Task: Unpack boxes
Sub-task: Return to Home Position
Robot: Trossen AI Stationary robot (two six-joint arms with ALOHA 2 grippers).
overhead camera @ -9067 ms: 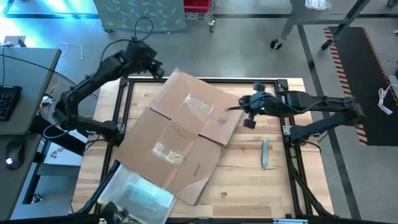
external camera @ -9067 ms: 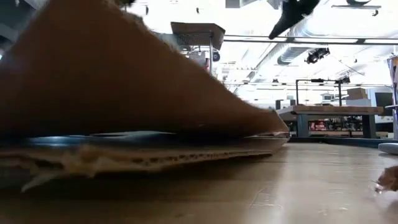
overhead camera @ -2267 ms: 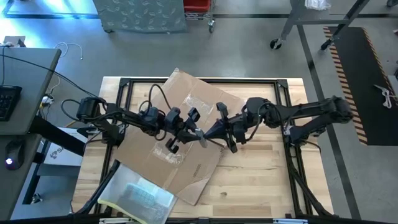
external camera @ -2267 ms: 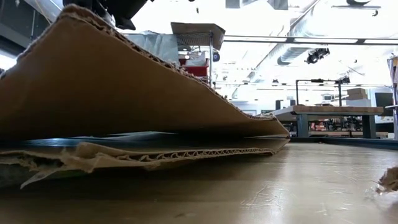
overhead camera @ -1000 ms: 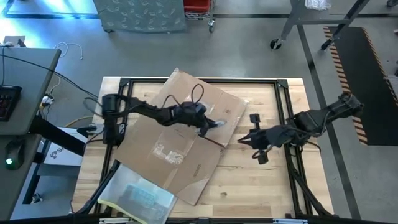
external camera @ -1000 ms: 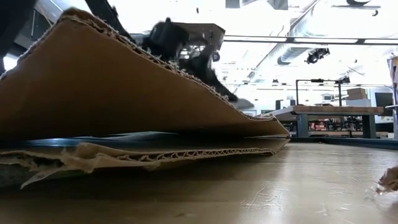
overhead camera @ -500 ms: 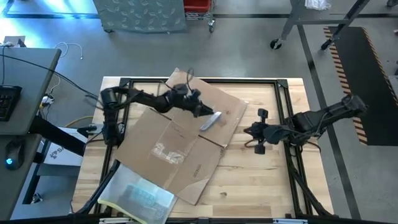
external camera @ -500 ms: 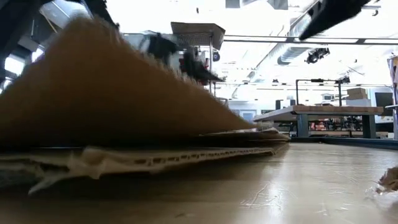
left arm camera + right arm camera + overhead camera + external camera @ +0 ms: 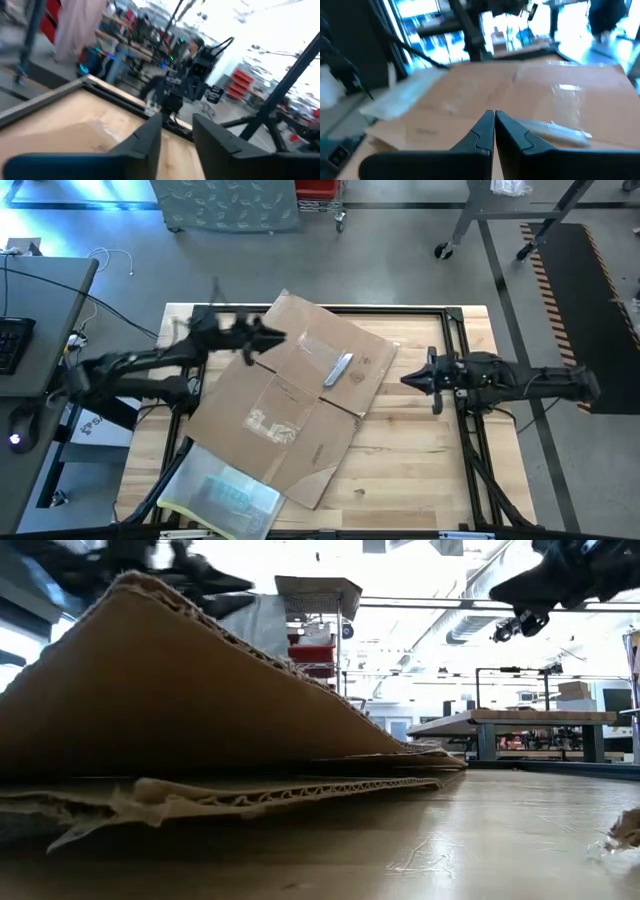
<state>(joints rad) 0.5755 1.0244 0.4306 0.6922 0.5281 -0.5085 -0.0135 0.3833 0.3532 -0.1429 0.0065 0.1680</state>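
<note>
The brown cardboard box (image 9: 300, 405) lies flattened on the wooden table, its upper panel bulging up in the low view (image 9: 170, 690). A silver tool (image 9: 338, 370) lies loose on the box's far right panel, also in the right wrist view (image 9: 555, 131). My left gripper (image 9: 272, 338) hangs above the box's far left edge; its fingers stand apart with nothing between them (image 9: 176, 131). My right gripper (image 9: 405, 379) is shut and empty (image 9: 494, 116), raised beyond the box's right edge and pointing at it.
A clear sleeve with a yellow edge (image 9: 215, 495) lies at the table's near left corner, partly under the box. Black frame rails (image 9: 460, 330) border the table. Crinkly film (image 9: 625, 828) lies at the right. Bare wood (image 9: 410, 460) shows to the right of the box.
My left gripper has opened and let go of the silver tool, which now lies on the box. It has then drawn back toward the table's far left corner, with its fingers closer together again. My right gripper, still shut, has withdrawn toward the right edge.
</note>
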